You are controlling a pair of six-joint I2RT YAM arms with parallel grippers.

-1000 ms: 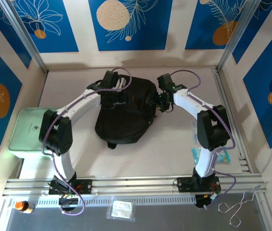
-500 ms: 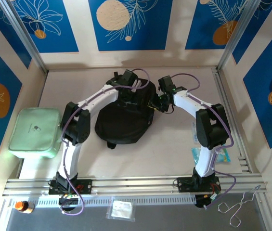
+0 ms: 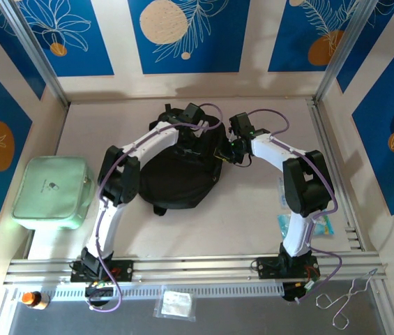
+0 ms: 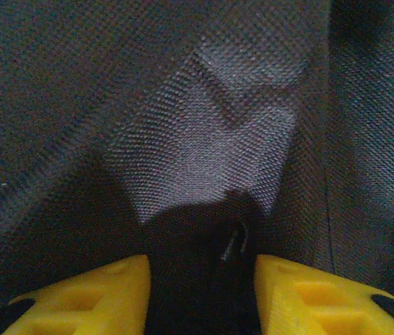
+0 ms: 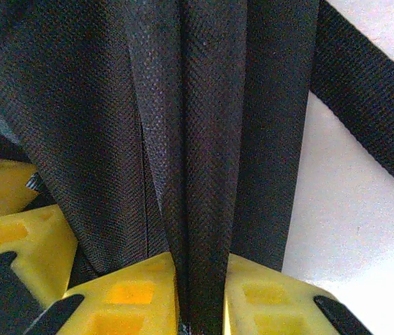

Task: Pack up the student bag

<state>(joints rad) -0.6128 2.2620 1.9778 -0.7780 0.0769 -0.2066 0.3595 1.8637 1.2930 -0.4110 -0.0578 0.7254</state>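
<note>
The student bag [image 3: 176, 178], a large black fabric backpack, lies flat in the middle of the table. My left gripper [image 3: 194, 142] reaches over its right part. In the left wrist view, the left gripper [image 4: 202, 271] has its yellow fingers [image 4: 106, 293] on either side of a dark raised fold of the bag [image 4: 210, 118], closing on it. My right gripper [image 3: 223, 153] is at the bag's far right corner. The right wrist view shows the right gripper [image 5: 200, 279] nearly closed on a narrow upright pleat of the bag [image 5: 203, 139]. A black strap [image 5: 371, 105] trails over the white table.
A mint green case [image 3: 49, 192] sits at the left edge. Blue packets [image 3: 284, 223] lie by the right arm's base. On the front ledge are metal forceps [image 3: 346, 301], a clear sachet [image 3: 176, 304] and a small bottle [image 3: 33, 299].
The left arm moved slightly right over the bag, close to the right gripper. Both grippers began closing on bag fabric, and the bag's far edge bunched up.
</note>
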